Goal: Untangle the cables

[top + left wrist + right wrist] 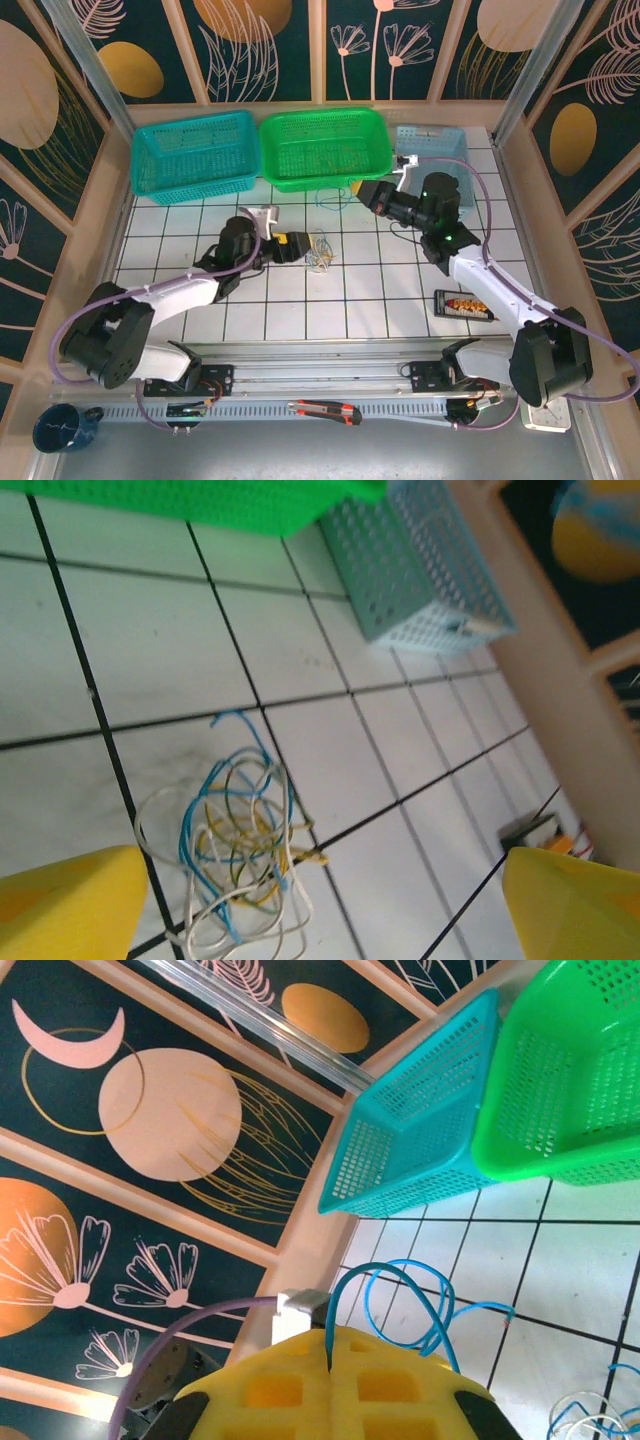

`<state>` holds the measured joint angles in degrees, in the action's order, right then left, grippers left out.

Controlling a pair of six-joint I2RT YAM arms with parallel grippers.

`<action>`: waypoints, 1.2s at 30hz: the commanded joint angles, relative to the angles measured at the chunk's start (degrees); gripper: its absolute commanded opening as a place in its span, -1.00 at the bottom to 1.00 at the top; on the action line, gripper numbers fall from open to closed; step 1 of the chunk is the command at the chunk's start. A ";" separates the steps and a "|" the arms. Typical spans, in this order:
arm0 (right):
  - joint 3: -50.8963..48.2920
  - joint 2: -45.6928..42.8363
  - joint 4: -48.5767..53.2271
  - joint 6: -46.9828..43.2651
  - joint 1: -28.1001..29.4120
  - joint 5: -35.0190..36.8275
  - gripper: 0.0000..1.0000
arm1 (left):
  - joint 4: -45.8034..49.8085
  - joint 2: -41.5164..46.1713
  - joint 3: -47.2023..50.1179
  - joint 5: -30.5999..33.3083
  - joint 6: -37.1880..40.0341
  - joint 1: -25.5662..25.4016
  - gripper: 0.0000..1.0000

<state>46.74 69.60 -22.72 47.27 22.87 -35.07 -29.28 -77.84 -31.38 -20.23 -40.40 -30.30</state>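
1. White, yellow and blue cables (pixel 320 250) lay in a small tangled bunch near the middle of the white tiled desk (pixel 400 290).
2. The left hand (pixel 296 245) sat low, just beside the bunch, on its left side.
3. Seen from the left wrist, that hand's yellow fingers (pixel 70 905) stood wide apart and held nothing. The bunch lay on the tiles between them.
4. The right hand (pixel 330 1350) was near the green basket (pixel 322 148), apart from the bunch. Its two yellow fingers were pressed tight together.
5. A blue wire (pixel 400 1295) looped out of the crack between those fingers. It seemed to be pinched there, though the view was too close to be sure.
6. A teal basket (pixel 195 155) stood beside the green one at the far edge of the desk. A smaller pale blue basket (pixel 432 140) stood on the other side.
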 commanded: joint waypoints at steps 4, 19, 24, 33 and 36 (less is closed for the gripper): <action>-1.89 0.62 -11.23 4.88 -1.24 -3.87 -1.00 | -13.84 3.32 -2.26 -3.24 -20.09 2.86 0.88; -3.94 2.75 -29.94 16.64 -0.88 -6.85 -1.00 | -44.24 -4.46 -4.89 -0.69 -49.01 2.98 0.71; -3.61 4.65 -33.45 18.69 -0.02 -7.05 -1.00 | -47.93 -6.41 -5.10 -0.85 -51.48 2.97 0.56; -1.83 7.50 -34.79 19.07 2.47 -6.59 -1.00 | -50.67 -7.92 -5.15 -1.30 -52.91 2.98 0.28; -1.35 7.92 -35.01 19.18 2.91 -6.50 -1.00 | -51.47 -8.29 -4.71 -1.35 -53.22 2.97 0.23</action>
<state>43.59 77.10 -53.89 66.00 25.21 -40.64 -75.66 -85.30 -35.20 -21.63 -92.47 -27.64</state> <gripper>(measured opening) 0.048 0.618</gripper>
